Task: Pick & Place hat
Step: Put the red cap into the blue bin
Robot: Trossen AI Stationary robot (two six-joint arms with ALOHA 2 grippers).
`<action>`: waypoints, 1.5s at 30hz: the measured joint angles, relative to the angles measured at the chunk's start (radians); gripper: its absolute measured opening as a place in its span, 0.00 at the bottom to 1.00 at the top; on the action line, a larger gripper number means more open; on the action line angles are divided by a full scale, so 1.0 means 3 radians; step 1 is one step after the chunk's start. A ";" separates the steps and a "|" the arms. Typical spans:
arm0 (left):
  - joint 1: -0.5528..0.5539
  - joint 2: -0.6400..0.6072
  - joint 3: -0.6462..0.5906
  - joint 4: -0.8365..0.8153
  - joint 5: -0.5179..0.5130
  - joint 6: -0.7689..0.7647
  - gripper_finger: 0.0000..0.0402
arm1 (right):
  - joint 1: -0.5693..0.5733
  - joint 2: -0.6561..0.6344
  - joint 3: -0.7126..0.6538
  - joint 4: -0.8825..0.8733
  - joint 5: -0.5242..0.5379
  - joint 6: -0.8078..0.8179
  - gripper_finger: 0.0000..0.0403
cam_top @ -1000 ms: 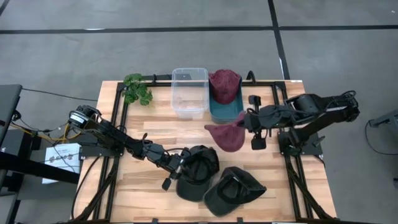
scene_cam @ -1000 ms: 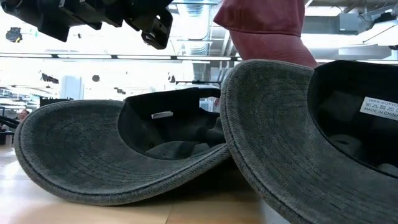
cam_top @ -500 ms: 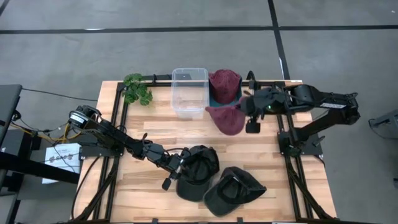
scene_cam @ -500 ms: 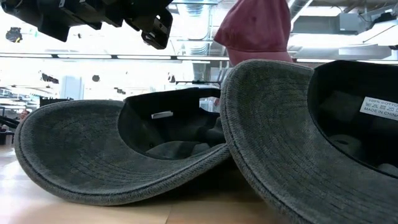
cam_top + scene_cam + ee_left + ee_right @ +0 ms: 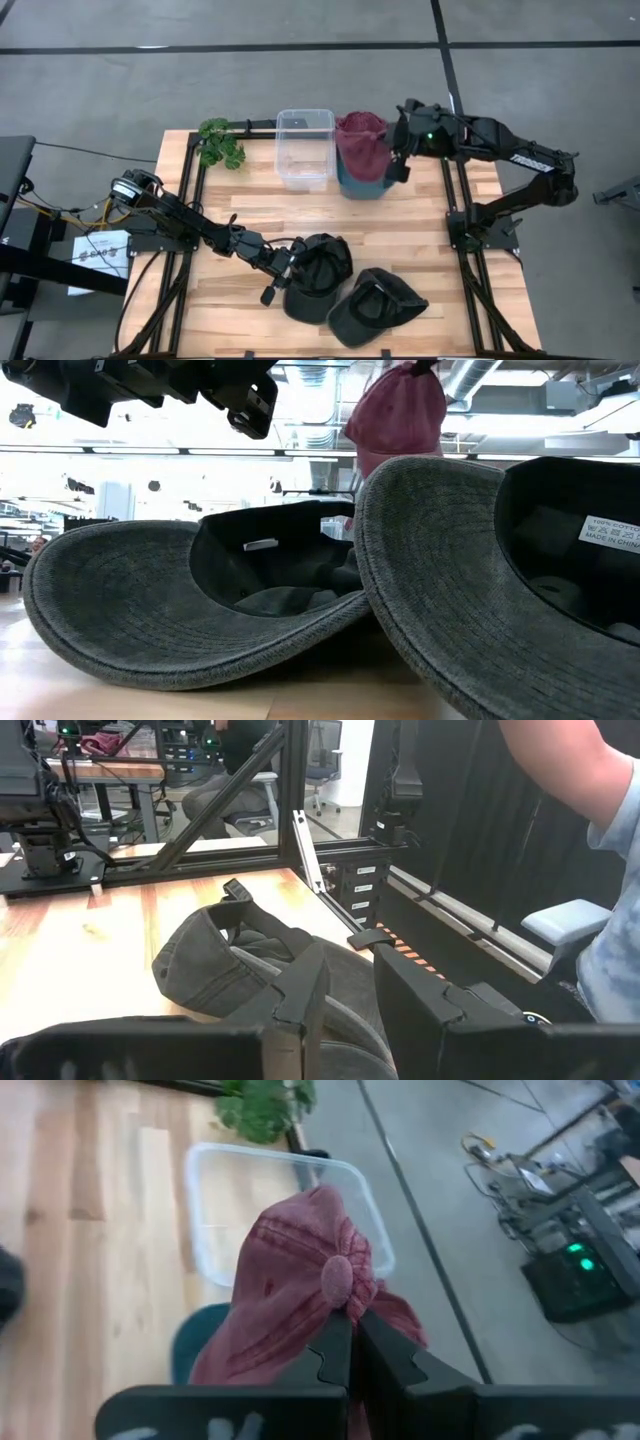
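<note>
**Over the teal bin, red cap pinched and ready to drop**

Toward one o'clock on the desk (image 5: 240, 225), my right hand (image 5: 397, 160) hangs above the teal bin (image 5: 362, 185), fingers clamped tight on the crown of a faded red cap (image 5: 365, 150). In my right wrist view the fingers meet just under the cap's top button (image 5: 336, 1276), and the fabric droops away from that pinch. I judge I hold it there so the brim and body fall freely and go into the bin first. Another red cap seems to lie in that bin already, though from above I cannot separate it cleanly from the one I carry. A clear plastic tub (image 5: 305, 148) stands touching the bin on its nine o'clock side, and a green leafy sprig (image 5: 220, 143) lies farther out at eleven o'clock.

My left hand (image 5: 285, 270) sits low at about six o'clock, at the rim of the nearer dark grey cap (image 5: 318, 275), which lies crown down. Its fingers stand partly apart; whether they grip the brim or only touch it I cannot tell. A second dark grey cap (image 5: 375, 305) lies just beside, its edge overlapping the first. Both, I judge, await their turn once the red one is released.
</note>
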 joint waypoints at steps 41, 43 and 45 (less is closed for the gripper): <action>-0.0001 -0.0001 -0.0079 0.0001 0.0000 0.0061 0.22 | -0.0975 0.0982 -0.0001 0.0090 -0.0525 -0.0201 0.00; -0.0001 -0.0001 -0.0079 0.0001 0.0000 0.0061 0.22 | -0.0989 0.1020 -0.0001 0.0093 -0.0544 -0.0199 0.00; -0.0001 -0.0001 -0.0079 0.0001 0.0000 0.0061 0.22 | -0.1011 0.1052 -0.0001 0.0092 -0.0649 -0.0176 0.00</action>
